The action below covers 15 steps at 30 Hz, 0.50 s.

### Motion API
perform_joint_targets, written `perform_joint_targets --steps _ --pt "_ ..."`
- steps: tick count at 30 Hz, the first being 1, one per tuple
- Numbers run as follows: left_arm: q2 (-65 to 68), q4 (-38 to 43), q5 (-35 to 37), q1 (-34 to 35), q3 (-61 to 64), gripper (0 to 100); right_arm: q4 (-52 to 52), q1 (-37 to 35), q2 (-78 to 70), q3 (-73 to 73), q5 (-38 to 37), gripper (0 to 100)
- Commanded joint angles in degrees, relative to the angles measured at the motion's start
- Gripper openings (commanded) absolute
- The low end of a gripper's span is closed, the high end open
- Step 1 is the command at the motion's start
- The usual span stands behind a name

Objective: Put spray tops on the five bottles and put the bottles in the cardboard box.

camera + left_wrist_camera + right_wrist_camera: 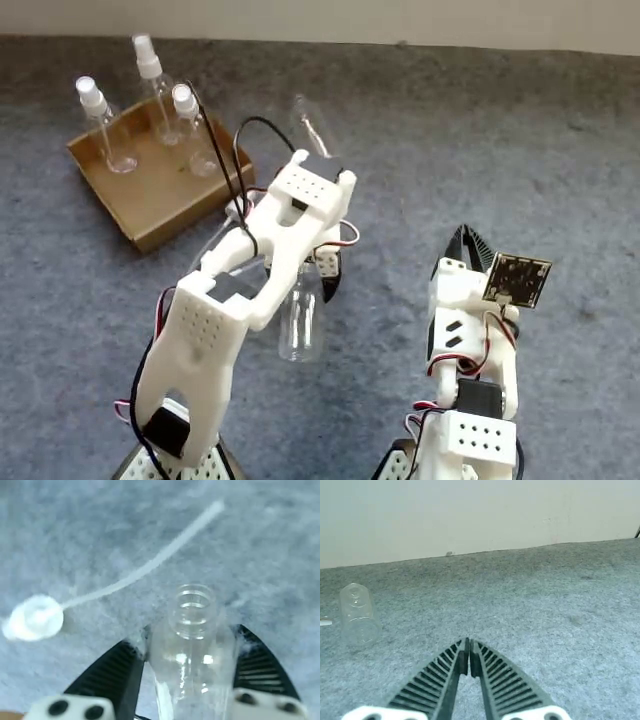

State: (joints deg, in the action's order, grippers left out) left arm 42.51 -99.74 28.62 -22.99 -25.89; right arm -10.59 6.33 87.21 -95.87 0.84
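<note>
Three bottles are stood in the box [150,225] at the table's [520,120] far left: a left bottle [108,140], a rear bottle [160,100] and a right bottle [198,140]. A fourth bottle [312,125] is laid right of the box, behind the left claw [190,635]. A fifth bottle [300,325] is held in that claw, mid-table, with a top [35,617] laid just beside its neck. The right claw [470,245] is set well right, apart.

Grey carpet [560,130], pale wall [470,510] behind
</note>
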Motion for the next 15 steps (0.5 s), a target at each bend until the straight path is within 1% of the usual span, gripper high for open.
perform_joint_targets --steps 1,3,5,10,13,15 --pt "-0.66 -0.35 -14.42 0.57 -4.97 14 -0.4 0.31 -0.57 -9.98 -0.7 0.5" --pt "-0.66 -0.35 -18.55 0.57 -5.58 14 -0.4 0.31 -0.57 -9.98 -0.79 0.5" --pt "-0.66 -0.35 -21.19 0.57 -6.55 14 -0.4 0.31 -0.57 -9.98 -0.79 0.5" --pt "-0.57 0.0 -24.35 0.57 -8.13 14 -0.4 0.31 -0.48 -9.98 -0.79 0.5" --pt "-0.48 0.09 -28.92 0.13 -8.13 15 -0.31 0.31 -0.48 -9.98 -0.79 0.5" --pt "-0.48 0.09 -30.24 0.04 -8.22 16 -0.31 0.31 -0.48 -9.98 -0.79 0.5"
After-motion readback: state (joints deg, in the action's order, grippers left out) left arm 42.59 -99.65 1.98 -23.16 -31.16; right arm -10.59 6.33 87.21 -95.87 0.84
